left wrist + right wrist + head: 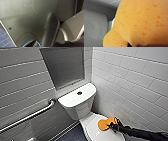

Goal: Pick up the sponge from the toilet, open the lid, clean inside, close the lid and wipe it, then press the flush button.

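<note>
The sponge (pixel 105 123) sits over the near right part of the closed lid (pixel 93 127), pinched at one end by the right gripper (pixel 112 125), whose dark fingers are clamped on it with most of the orange body sticking out free towards the tank. In the right wrist view the sponge's pored surface (pixel 140 22) looms close, with pale glossy ceramic behind it; whether its underside actually touches the lid I cannot tell. That end-on hold looks like the first weak point: a soft sponge gripped by its edge may fold or twist once it is pressed down and dragged, and on so smooth a surface it could slide out of the grip instead of scrubbing. If it slips, it would likely skid off the curved lid and drop to the dark floor (pixel 72 135) or into the narrow gap by the tiled wall (pixel 135 84) — both awkward places to recover it from. The wall itself is a second hazard, since the right arm reaches in just beside it and a wide sweep could knock the arm against the tiles. The lid is down, so any lifting would have to be done with the gripper already full, which risks losing the sponge or letting the lid fall shut. Further back on the toilet (pixel 80 109), the flush button (pixel 79 93) sits in the tank top, well apart from the sponge.
</note>
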You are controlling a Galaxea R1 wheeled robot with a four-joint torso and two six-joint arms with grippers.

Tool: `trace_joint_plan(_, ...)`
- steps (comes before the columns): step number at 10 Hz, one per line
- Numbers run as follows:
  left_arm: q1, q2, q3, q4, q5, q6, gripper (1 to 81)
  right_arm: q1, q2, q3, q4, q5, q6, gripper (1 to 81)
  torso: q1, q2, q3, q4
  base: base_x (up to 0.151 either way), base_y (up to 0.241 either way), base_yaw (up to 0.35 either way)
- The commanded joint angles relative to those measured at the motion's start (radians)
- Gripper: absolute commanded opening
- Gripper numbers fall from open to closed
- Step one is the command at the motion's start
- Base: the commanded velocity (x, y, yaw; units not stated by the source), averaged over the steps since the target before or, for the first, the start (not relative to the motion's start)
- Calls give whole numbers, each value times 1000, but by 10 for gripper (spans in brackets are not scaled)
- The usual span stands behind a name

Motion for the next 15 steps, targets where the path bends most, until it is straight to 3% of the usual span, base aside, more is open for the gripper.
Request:
trace_joint_plan(1,22,1,4,10,84,-2,811,63,52,-118,165,-20,2,10,0,0,0,0,0,0,0)
trace_joint_plan(5,22,11,4,10,86,-1,811,-40,9,-115,196,8,31,10,0,0,0,0,0,0,0)
trace_joint_plan(9,21,23,4,13,86,-1,811,-110,-158,55,196,69,34,10,0,0,0,0,0,0,0)
trace_joint_plan(15,21,18,4,13,84,-1,811,-236,-290,230,195,164,36,10,0,0,0,1,0,0,0)
